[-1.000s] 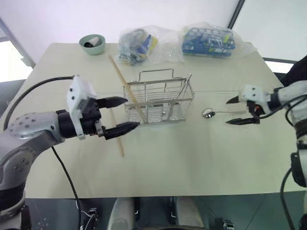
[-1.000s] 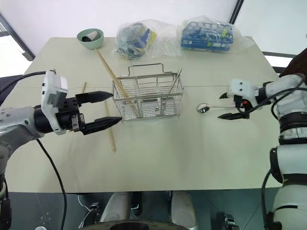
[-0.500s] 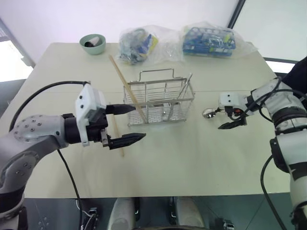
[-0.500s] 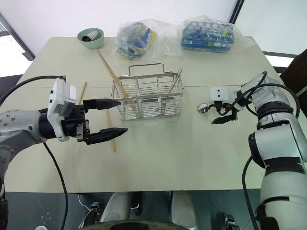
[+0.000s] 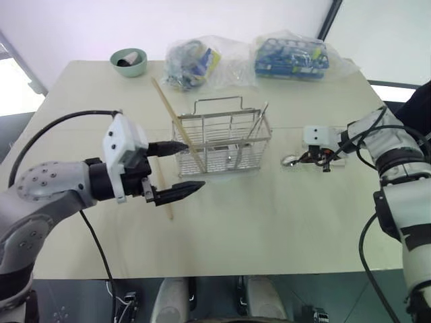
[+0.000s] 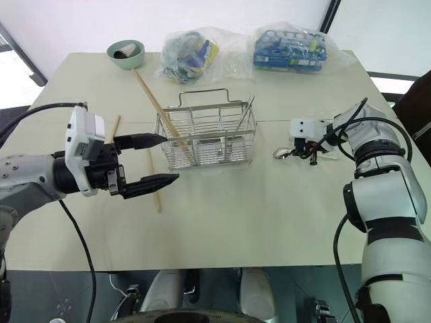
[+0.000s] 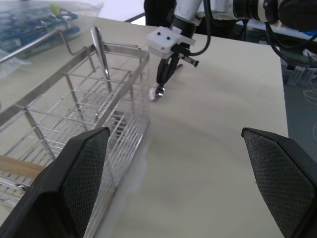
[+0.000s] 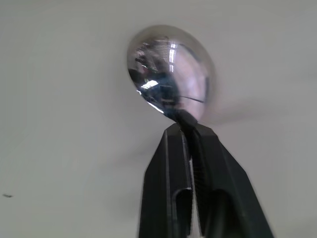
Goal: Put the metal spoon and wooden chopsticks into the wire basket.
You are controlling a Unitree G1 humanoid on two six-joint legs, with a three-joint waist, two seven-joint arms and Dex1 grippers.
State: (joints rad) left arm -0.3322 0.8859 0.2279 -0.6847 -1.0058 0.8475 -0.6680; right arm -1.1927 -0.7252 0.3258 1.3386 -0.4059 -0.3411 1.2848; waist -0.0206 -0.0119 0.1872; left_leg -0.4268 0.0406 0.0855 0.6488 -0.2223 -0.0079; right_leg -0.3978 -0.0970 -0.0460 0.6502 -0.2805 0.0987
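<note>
The left gripper hangs open above the surface, just beside the near left corner of the wire basket, with nothing between its fingers. One wooden chopstick leans diagonally through the basket, its upper end projecting past the rim toward the far left; a second wooden chopstick lies flat on the surface below that gripper, outside the basket. A thin metal rod stands tilted in the basket's right end. To the right of the basket, the metal spoon rests on the surface, and the right gripper is closed on it where the bowl meets the handle, fingertips pointing steeply down. Risk assessment: the grip falls on a narrow, polished neck, so the spoon may pivot or slip out during the lift, with the bowl swinging downward. A spoon that is not level may strike the basket's rim or the tilted rod on entry. On the left side, a careless descent of the open gripper could knock the leaning chopstick out of the basket or roll the flat chopstick away.
</note>
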